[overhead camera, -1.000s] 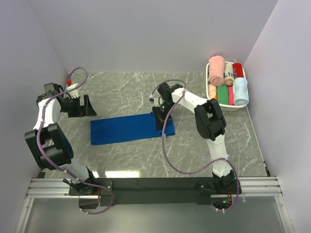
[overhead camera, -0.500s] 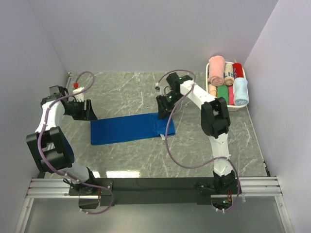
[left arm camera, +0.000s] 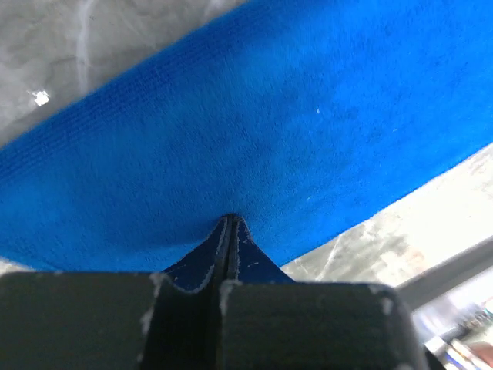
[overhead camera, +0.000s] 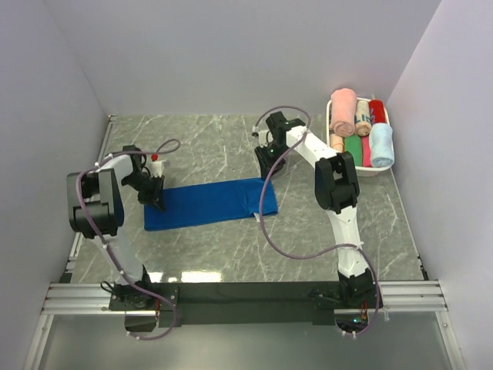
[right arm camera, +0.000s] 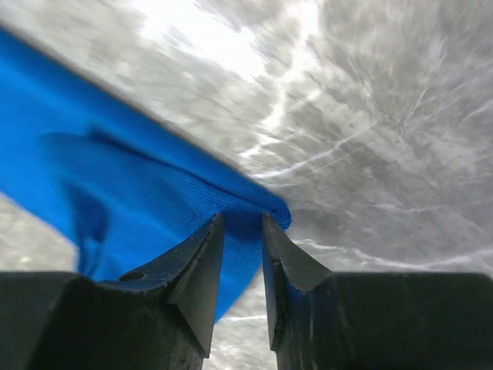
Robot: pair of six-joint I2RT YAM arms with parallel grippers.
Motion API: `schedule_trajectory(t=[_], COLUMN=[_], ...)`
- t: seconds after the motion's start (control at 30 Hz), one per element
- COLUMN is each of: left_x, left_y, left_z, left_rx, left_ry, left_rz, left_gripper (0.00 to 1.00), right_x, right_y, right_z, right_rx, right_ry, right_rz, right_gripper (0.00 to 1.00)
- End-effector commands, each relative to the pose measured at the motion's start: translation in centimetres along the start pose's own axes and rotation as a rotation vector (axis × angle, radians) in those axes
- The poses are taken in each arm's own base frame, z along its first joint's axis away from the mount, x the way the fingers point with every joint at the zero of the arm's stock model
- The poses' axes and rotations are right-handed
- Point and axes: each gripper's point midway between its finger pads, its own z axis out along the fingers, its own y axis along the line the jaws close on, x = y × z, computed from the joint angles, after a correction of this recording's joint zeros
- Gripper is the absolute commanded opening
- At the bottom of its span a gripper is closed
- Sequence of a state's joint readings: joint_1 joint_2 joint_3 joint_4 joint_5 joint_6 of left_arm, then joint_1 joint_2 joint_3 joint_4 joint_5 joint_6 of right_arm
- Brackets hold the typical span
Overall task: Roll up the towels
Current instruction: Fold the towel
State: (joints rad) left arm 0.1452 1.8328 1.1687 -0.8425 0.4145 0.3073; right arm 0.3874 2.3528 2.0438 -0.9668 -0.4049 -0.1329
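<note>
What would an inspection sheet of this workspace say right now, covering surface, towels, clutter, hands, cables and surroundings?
Surface: grey marbled table, flat.
Job's things: blue towel lies flat and unrolled; pale blue towel sits rolled in the basket.
Clutter: pink towel, green towel and red towel, all rolled, in the same basket.
Hands: left hand shut, seemingly pinching the blue towel's left end; right hand open over its far right corner.
Cables: purple cables loop off both arms; the right one crosses the blue towel's right end in the top view.
Surroundings: plain walls on three sides.
</note>
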Motion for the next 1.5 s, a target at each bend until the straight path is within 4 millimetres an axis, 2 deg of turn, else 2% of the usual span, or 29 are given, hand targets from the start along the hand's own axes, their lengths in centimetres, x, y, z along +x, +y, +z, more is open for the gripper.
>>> schedule_trajectory(t=[0.0,0.13,0.2,0.23,0.27,0.3,0.33,0.37,0.4,0.43,0.47,0.5,0.53,0.57,0.6,0.67,0.7,0.73,0.77,0.83,0.9,0.97,1.0,1.03,1.07,1.13,1.2,1.27,1.47], left_x=[-2.1,-3.7,-5.4,-6.1,-7.0,-9.0,-10.2,-11.7,-14.5,-18.3,-17.8,-21.0,-22.0,-23.2,-25.3,-26.9,-26.8,-27.6,-27.3,-25.8,-24.1,-23.0,-21.6,-21.0,-20.2,-19.0,-18.1,-17.8,-18.9], left_y=[1.5,2.5,2.9,2.9,2.8,2.9,2.7,2.0,1.8,0.4,0.4,0.3,-0.1,-1.8,-2.7,-3.4,-4.0,-4.2,-4.4,-5.1,-5.9,-6.4,-6.4,-6.5,-6.1,-6.2,-5.4,-5.2,-5.2], left_z=[0.9,2.4,2.7,2.8,3.0,3.1,3.2,3.6,3.8,2.7,4.2,3.8,3.5,3.4,1.9,0.0,-1.7,-2.8,-3.6,-5.1,-5.4,-4.7,-3.6,-2.8,-1.5,0.0,1.8,2.8,5.2], left_rx=[-0.064,-0.077,-0.077,-0.08,-0.083,-0.081,-0.076,-0.064,-0.058,-0.04,-0.029,-0.023,-0.017,-0.002,0.006,0.0,-0.017,-0.039,-0.051,-0.068,-0.039,-0.037,-0.019,-0.037,-0.048,-0.061,-0.085,-0.086,-0.096], left_ry=[-0.007,0.004,-0.007,-0.011,-0.019,-0.05,-0.071,-0.088,-0.134,-0.218,-0.187,-0.243,-0.252,-0.264,-0.321,-0.389,-0.419,-0.473,-0.49,-0.505,-0.489,-0.447,-0.381,-0.35,-0.31,-0.25,-0.198,-0.177,-0.179], left_rz=[-0.025,-0.04,-0.022,-0.011,0.013,0.041,0.066,0.105,0.142,0.206,0.202,0.228,0.232,0.265,0.295,0.324,0.334,0.355,0.361,0.358,0.335,0.244,0.215,0.168,0.136,0.094,0.058,0.039,0.082], left_gripper=[0.01,0.01,0.01,0.01,0.01,0.01,0.01,0.0,0.01,0.01,0.01,0.02,0.04,0.1,0.12,0.2,0.23,0.29,0.31,0.35,0.35,0.32,0.29,0.24,0.08,0.01,0.0,0.0,0.0], right_x=[1.2,4.6,5.4,6.9,7.2,8.0,10.3,10.7,11.7,13.6,14.7,15.3,16.5,16.4,16.4,15.5,14.5,13.8,13.2,11.5,10.4,10.2,9.7,9.9,9.9,10.0,10.4,10.9,13.1], right_y=[-1.0,-1.3,-0.6,0.3,1.0,1.7,2.9,4.4,5.9,8.3,8.7,10.6,11.2,12.1,12.6,12.8,12.7,12.7,12.4,11.5,10.7,9.9,10.0,9.9,10.0,9.9,10.0,9.8,11.0], right_z=[1.1,2.1,1.6,2.0,1.3,1.3,1.7,0.9,0.7,-0.1,-0.2,-0.9,-1.1,-2.1,-2.6,-3.6,-4.1,-4.5,-4.7,-4.8,-4.4,-3.1,-3.0,-2.3,-2.0,-1.4,-1.0,-0.4,0.8], right_rx=[0.06,0.065,0.043,0.009,-0.005,-0.02,-0.047,-0.094,-0.15,-0.252,-0.256,-0.345,-0.379,-0.406,-0.424,-0.425,-0.424,-0.422,-0.418,-0.384,-0.356,-0.332,-0.34,-0.359,-0.368,-0.381,-0.388,-0.395,-0.46], right_ry=[0.035,0.12,0.125,0.155,0.147,0.159,0.21,0.2,0.215,0.238,0.254,0.254,0.271,0.252,0.241,0.207,0.178,0.154,0.134,0.081,0.059,0.078,0.076,0.098,0.104,0.117,0.131,0.154,0.213], right_rz=[-0.041,-0.03,-0.022,-0.002,-0.006,-0.006,-0.005,-0.014,-0.015,-0.011,-0.018,-0.012,-0.019,-0.036,-0.04,-0.068,-0.07,-0.068,-0.062,-0.033,-0.006,0.01,0.009,0.026,0.031,0.04,0.051,0.066,0.1], right_gripper=[0.33,0.26,0.23,0.22,0.21,0.21,0.21,0.21,0.21,0.21,0.21,0.21,0.21,0.21,0.21,0.23,0.23,0.24,0.24,0.25,0.26,0.27,0.27,0.28,0.29,0.31,0.31,0.3,0.26])
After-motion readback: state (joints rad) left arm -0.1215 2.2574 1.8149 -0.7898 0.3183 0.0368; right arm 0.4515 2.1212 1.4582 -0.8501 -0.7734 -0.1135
